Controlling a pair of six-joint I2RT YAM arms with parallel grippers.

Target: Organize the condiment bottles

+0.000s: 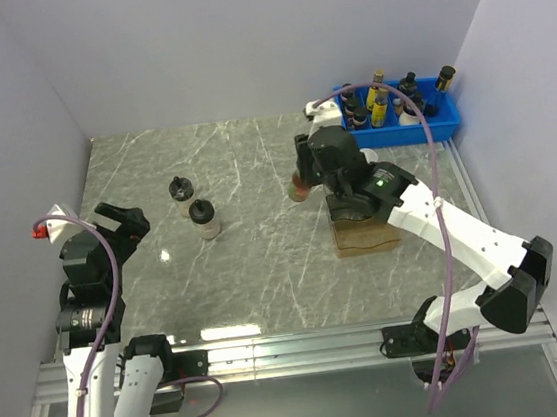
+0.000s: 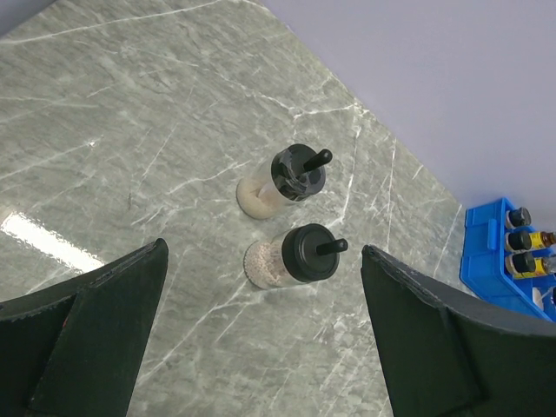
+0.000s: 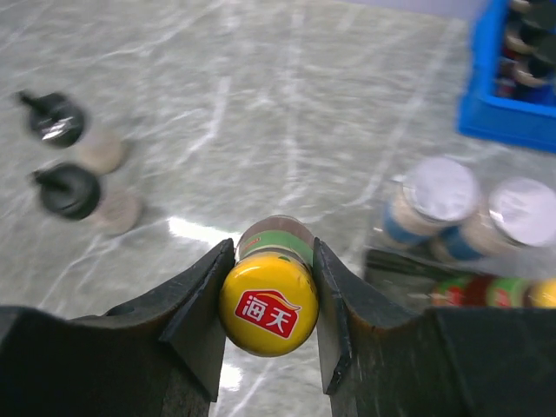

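Note:
My right gripper (image 3: 272, 261) is shut on a brown sauce bottle with a yellow cap (image 3: 268, 300) and holds it above the table; in the top view this gripper (image 1: 302, 173) is at mid-table with the bottle (image 1: 299, 188) below it. Two silver-lidded white jars (image 3: 443, 191) (image 3: 521, 208) stand to its right. A second yellow-capped bottle (image 3: 491, 291) shows blurred below them. Two black-capped little bottles (image 1: 181, 189) (image 1: 204, 219) stand at centre left. My left gripper (image 2: 263, 261) is open and empty, above and short of them (image 2: 295, 169) (image 2: 304, 254).
A blue bin (image 1: 449, 117) crowded with dark and yellow bottles sits at the back right; it also shows in the left wrist view (image 2: 486, 248). A wooden block (image 1: 367, 237) lies under my right arm. White walls close in the left, back and right sides.

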